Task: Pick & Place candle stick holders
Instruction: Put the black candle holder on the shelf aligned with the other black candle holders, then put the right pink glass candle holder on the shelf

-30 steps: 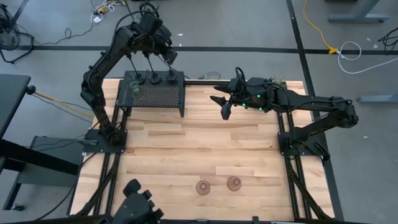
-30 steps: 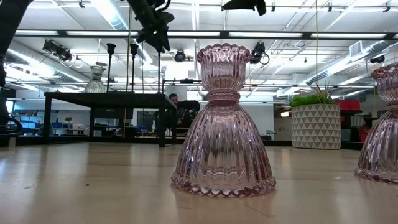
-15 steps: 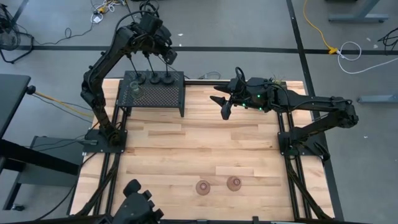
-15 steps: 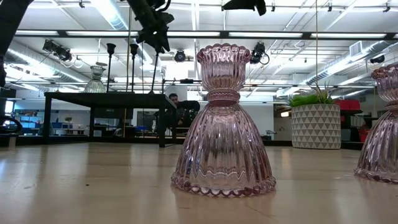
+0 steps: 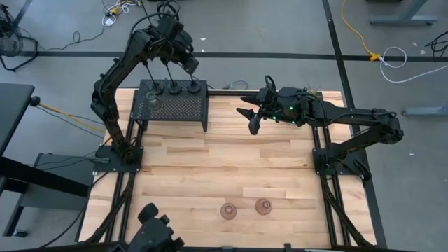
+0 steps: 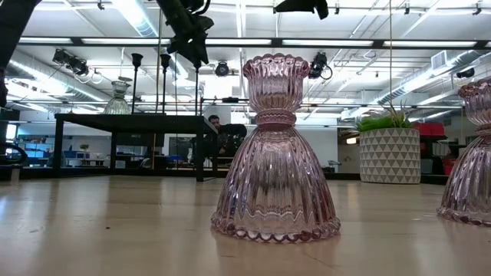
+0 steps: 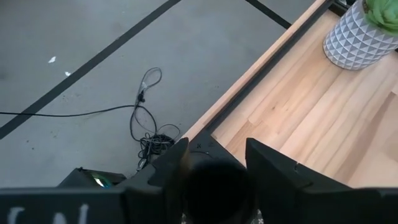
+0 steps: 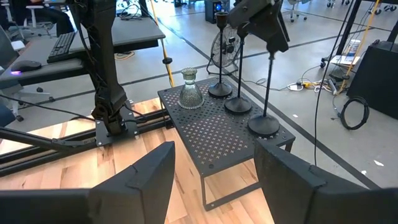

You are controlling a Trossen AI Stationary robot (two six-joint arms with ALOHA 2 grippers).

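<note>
Left arm arches up over the black mesh box; its claw sits at the top of the third black candle stick holder, fingers around it; pale green glass holder stands on the box; right arm stretches level over the table, claw released, empty; two pinkish glass holders near the front edge.

Grey floor with dark tape lines and loose cables; ceiling strip lights.

Ceiling strip lights shining bright, even; pink glass holder glinting; left gripper fingers appearing blurred up close.
</note>
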